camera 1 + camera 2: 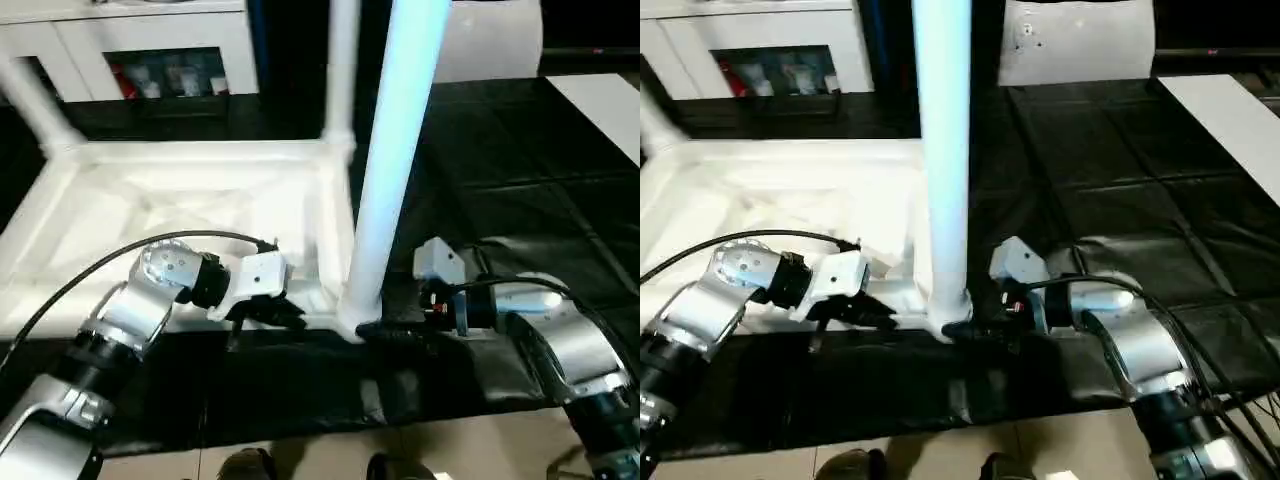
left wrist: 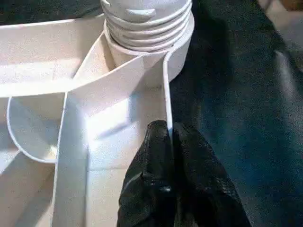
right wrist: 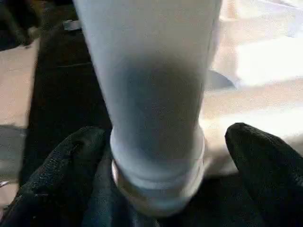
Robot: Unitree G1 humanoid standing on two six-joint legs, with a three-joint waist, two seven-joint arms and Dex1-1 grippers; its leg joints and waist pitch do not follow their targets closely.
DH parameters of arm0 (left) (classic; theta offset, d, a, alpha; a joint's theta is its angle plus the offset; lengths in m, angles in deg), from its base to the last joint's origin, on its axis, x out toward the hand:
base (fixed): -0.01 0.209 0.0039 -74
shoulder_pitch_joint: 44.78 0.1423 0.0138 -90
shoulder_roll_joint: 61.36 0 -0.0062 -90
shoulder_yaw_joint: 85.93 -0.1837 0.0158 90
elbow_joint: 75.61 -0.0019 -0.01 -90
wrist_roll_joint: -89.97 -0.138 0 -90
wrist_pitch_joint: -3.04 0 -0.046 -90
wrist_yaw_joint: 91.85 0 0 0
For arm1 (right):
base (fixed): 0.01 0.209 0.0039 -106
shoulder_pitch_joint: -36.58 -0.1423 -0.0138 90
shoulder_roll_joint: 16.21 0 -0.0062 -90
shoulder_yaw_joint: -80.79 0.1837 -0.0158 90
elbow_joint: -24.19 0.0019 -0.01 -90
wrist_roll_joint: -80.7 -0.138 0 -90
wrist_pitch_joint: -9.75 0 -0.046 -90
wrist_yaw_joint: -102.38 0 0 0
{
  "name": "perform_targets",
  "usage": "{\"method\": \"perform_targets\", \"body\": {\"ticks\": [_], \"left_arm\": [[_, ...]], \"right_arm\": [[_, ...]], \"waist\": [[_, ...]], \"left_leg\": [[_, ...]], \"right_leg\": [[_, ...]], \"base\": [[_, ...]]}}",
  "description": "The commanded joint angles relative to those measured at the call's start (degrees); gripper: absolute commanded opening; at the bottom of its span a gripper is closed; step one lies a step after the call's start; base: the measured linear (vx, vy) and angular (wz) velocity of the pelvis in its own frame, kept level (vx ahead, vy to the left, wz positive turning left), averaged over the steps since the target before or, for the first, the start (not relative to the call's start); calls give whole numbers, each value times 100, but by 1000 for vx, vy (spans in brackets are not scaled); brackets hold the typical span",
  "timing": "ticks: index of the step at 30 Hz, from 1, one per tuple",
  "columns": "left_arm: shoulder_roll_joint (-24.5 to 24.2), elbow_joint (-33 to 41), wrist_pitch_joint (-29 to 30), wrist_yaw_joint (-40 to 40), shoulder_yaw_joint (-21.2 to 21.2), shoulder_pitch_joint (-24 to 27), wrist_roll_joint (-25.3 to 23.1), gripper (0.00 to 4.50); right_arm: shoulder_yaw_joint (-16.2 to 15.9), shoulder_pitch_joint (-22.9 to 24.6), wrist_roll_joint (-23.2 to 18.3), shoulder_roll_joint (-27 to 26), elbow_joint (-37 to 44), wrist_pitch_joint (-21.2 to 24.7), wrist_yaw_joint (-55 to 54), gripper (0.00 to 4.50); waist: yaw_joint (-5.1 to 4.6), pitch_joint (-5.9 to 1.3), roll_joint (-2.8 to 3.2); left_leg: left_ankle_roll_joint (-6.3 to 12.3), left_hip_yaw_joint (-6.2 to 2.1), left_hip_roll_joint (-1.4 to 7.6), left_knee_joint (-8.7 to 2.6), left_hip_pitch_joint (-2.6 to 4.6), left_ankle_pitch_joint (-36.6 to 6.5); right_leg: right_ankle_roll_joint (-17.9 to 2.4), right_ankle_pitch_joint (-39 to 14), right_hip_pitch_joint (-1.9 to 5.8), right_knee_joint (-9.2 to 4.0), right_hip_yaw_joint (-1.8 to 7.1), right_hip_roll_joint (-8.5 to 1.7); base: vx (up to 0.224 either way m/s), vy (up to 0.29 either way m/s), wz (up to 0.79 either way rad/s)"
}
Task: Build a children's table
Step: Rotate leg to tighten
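While the near-corner leg (image 1: 395, 150) is being seated in its round socket (image 2: 177, 56), the job looks to be mid-way: two more legs are seen standing at the far corners, one at about 12 o'clock (image 1: 340, 70) and one at about 10 o'clock (image 1: 30, 105). So the screwing-in step is judged to be in hand.

Nearest, at about 4 o'clock, the right gripper (image 3: 156, 189) is moving at the leg's base with its black fingers spread wide, one on each side of the tube, nothing squeezed as far as can be seen. At about 8 o'clock, the left gripper (image 2: 168, 156) is pinched together on the thin upright rim of the tabletop (image 1: 180, 200), just beside the socket, so the top is presumably being steadied.

Next, a fresh grip on the leg and another twist is probably called for, since several threads are still exposed above the socket collar.

Material-wise it's all smooth white plastic: the tabletop is laid upside down on a black, wrinkly mat (image 1: 520, 200), thin ribs are seen crossing its underside, and the leg is a long, slightly tapered tube. Farther back, at 11 o'clock, a white cabinet with glass doors (image 1: 150, 60) is spotted.
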Motion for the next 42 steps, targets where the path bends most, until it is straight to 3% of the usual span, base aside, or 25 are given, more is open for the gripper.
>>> {"method": "perform_targets", "body": {"ticks": [1, 2, 17, 22, 26, 28, 29, 30, 31, 32, 35, 36, 37, 40, 42], "left_arm": [[33, -18, -228, -225, -259, -93, -148, 0], [47, -80, -280, -237, -257, -129, -183, 0], [55, -442, -622, -336, -284, -200, -158, 0], [69, -523, -639, -201, -268, -170, -211, 0], [192, -440, -286, 243, -112, -90, -197, 0], [447, -172, 395, 893, 135, -8, -117, 0], [469, -150, 438, 933, 152, -2, -105, 0], [789, 171, 1084, 1513, 413, 91, 74, 0], [789, 171, 1084, 1513, 413, 91, 74, 0], [965, 318, 1316, 1855, 502, 136, 63, 0], [1305, 523, 1692, 2491, 658, 197, 6, 0], [1604, 664, 1977, 2947, 791, 230, 18, 0], [1604, 664, 1977, 2947, 791, 230, 18, 0], [2529, 917, 2478, 4397, 1046, 243, -291, 0], [2713, 980, 2561, 4709, 1063, 237, -409, 0]], "right_arm": [[-89, -50, 4, 51, -49, -32, 139, 412], [-135, -64, 25, 60, -61, -26, 183, 405], [-219, -90, -161, -13, -178, 182, 382, 281], [-229, -60, -178, -37, -194, 216, 358, 270], [-160, 53, -305, -194, -111, 478, 87, 268], [-21, 171, -251, -574, -93, 670, -652, 268], [-12, 175, -244, -605, -94, 689, -709, 268], [127, 231, -143, -1065, -95, 989, -1551, 267], [127, 231, -143, -1065, -95, 989, -1551, 267], [250, 235, -170, -1398, -123, 1167, -2016, 267], [392, 225, -164, -1919, -204, 1299, -2692, 267], [437, 205, -67, -2245, -314, 1270, -3148, 266], [437, 205, -67, -2245, -314, 1270, -3148, 266], [574, -8, 323, -3107, -878, 1172, -4558, 266], [664, -82, 368, -3280, -1000, 1219, -4879, 266]], "waist": [[-39, -406, -8], [-44, -418, -33], [-25, -450, -34], [-22, -435, -31], [-22, -403, -26], [-28, -346, -13], [-41, -337, -22], [-86, -310, -8], [-115, -304, -17], [-130, -309, -35], [-241, -305, -35], [-288, -307, -31], [-339, -304, -33], [-398, -311, -68], [-385, -321, -62]], "left_leg": [[197, 24, 144, -328, 105, -1185], [178, 23, 139, -328, 94, -1143], [226, 23, 123, -295, 71, -941], [199, 24, 122, -299, 79, -1016], [172, 26, 129, -314, 93, -1139], [49, 14, 134, -359, 112, -1485], [3, 10, 136, -371, 118, -1586], [-113, -25, 107, -397, 135, -1825], [-159, -32, 110, -404, 124, -1840], [-182, -48, 97, -415, 130, -1873], [-212, -85, 79, -443, 94, -1922], [-179, -86, 75, -444, 88, -1947], [-160, -68, 81, -438, 66, -1873], [-102, -39, 68, -414, 35, -1616], [-40, -39, 45, -394, 69, -1618]], "right_leg": [[-1432, -931, 281, -349, 172, -318], [-1429, -830, 294, -335, 168, -310], [-1445, -642, 314, -302, 157, -309], [-1426, -769, 308, -318, 160, -311], [-1424, -927, 289, -338, 162, -309], [-1310, -1607, 259, -401, 170, -331], [-1265, -1812, 258, -422, 174, -342], [-1077, -2453, 237, -474, 163, -339], [-1020, -2544, 237, -473, 165, -336], [-898, -2743, 231, -498, 162, -339], [-744, -2890, 234, -528, 139, -330], [-737, -2809, 225, -540, 138, -323], [-805, -2573, 212, -533, 152, -316], [-881, -2207, 201, -529, 170, -295], [-833, -2250, 201, -550, 165, -291]], "base": [[0, 0, 0], [0, 0, 0], [0, 0, 0], [0, 0, 0], [0, 0, 0], [0, 0, 0], [0, 0, 0], [0, 0, 0], [0, 0, 0], [0, 0, 0], [0, 0, 0], [0, 0, 0], [0, 0, 0], [0, 0, 0], [0, 0, 0]]}}
